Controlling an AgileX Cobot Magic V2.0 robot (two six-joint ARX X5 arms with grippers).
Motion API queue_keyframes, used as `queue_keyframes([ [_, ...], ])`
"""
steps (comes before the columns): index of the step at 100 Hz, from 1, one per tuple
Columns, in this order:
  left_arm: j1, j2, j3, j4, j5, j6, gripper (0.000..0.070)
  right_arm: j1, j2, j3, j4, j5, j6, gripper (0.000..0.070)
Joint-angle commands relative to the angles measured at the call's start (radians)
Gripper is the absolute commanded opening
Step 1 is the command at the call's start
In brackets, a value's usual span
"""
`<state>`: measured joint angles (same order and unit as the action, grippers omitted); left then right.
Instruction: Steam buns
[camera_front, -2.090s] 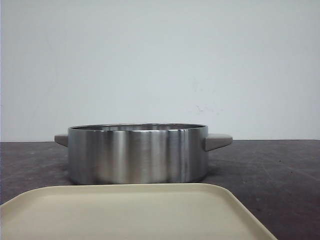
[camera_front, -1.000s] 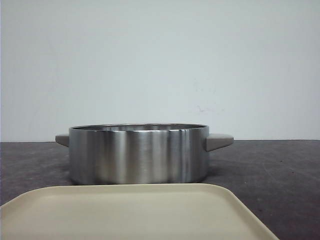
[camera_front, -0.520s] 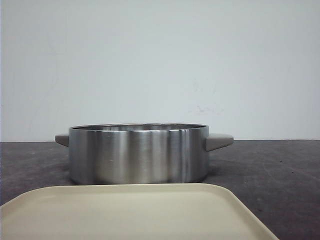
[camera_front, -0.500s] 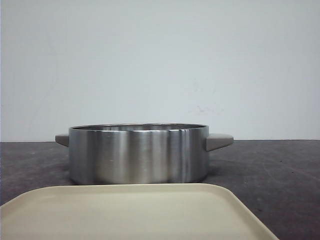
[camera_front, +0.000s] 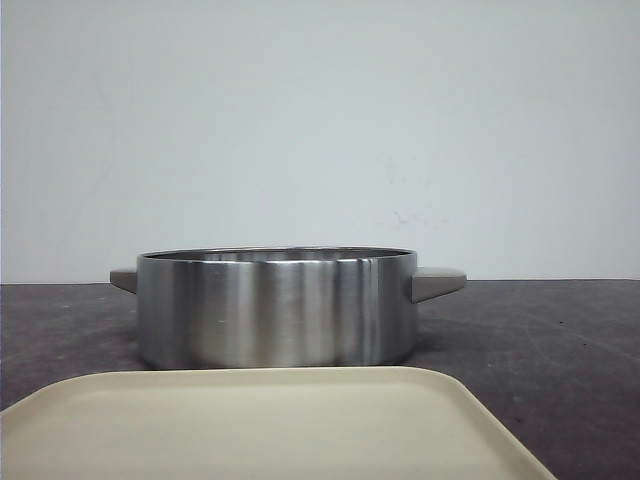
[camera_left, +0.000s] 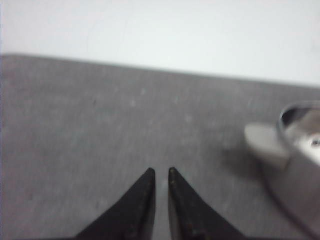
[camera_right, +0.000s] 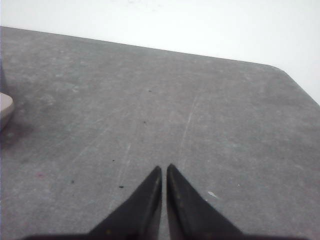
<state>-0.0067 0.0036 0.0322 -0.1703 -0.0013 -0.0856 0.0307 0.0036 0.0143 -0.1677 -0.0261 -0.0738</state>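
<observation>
steel pot (camera_front: 276, 306) mid-table, cream tray (camera_front: 270, 425) near us. our left gripper (camera_left: 160, 172) and right gripper (camera_right: 164, 169) over bare table (camera_right: 150, 110), jaws nearly together, empty. buns unseen.

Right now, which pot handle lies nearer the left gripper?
The left handle: it shows in the wrist view of the left gripper. The right handle sticks out on the other side of the pot.

pot (camera_front: 276, 308): brushed silver, grey handles | tray (camera_front: 270, 425): cream | table (camera_front: 560, 350): dark speckled grey | wall (camera_front: 320, 120): white
</observation>
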Motion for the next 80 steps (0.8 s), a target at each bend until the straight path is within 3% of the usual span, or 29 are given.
queue_keyframes([
  [1,0.003,-0.001,-0.019,-0.026,-0.002,0.055,0.0,-0.002,0.0,-0.003,0.012,0.0,0.011,0.0011],
  [18,0.013,-0.001,-0.019,-0.024,-0.003,0.147,0.0,-0.002,0.0,-0.003,0.013,0.0,0.011,0.0011],
  [30,0.013,-0.001,-0.018,-0.018,0.002,0.092,0.0,-0.002,0.0,-0.003,0.013,0.0,0.011,0.0011],
  [80,0.013,0.0,-0.018,-0.018,0.001,0.093,0.0,-0.002,0.0,-0.003,0.013,0.0,0.011,0.0011],
])
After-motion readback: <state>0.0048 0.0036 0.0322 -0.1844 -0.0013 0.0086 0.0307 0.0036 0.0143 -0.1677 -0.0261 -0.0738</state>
